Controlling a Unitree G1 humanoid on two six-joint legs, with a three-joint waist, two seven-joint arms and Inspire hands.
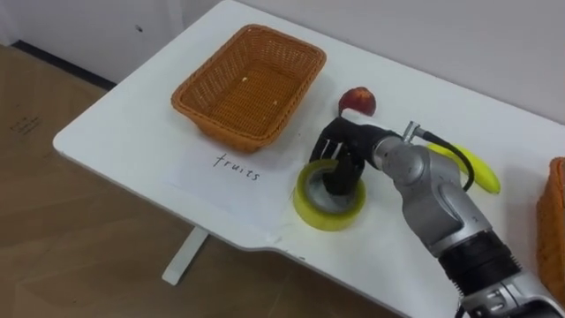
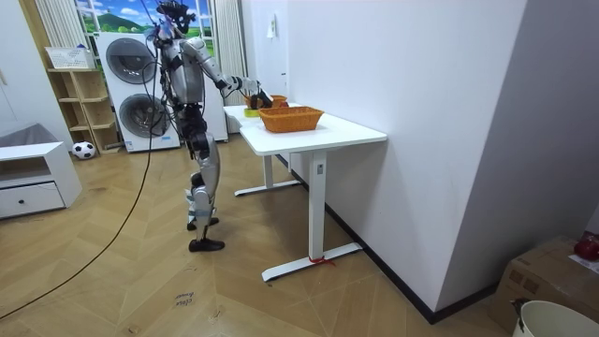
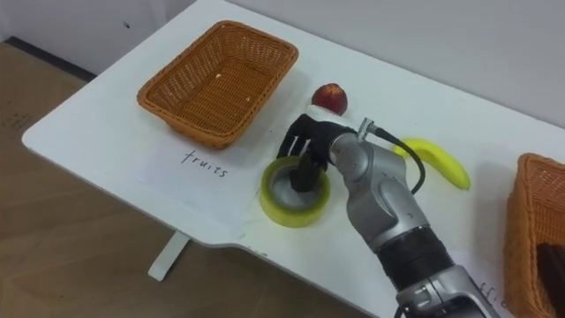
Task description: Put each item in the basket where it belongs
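Now your right hand (image 1: 349, 146) dips into the grey core of the flat yellow tape roll (image 1: 306, 201). You cannot tell whether it grips.

**Front-left corner open, middle crowded**

Except for a paper marked "fruits", the table (image 1: 115, 132) is bare along its front edge and at its left corner. The fruit basket (image 1: 250, 82) stands open-topped near the far left edge. A narrow free strip runs between it and the tape roll (image 1: 328, 205). The right hand (image 1: 340, 155) and its arm cover the roll from above. The apple (image 1: 357, 101) sits just behind the hand, the banana (image 1: 477, 168) lies beyond the arm, and a second basket (image 1: 554, 221) blocks the right edge.
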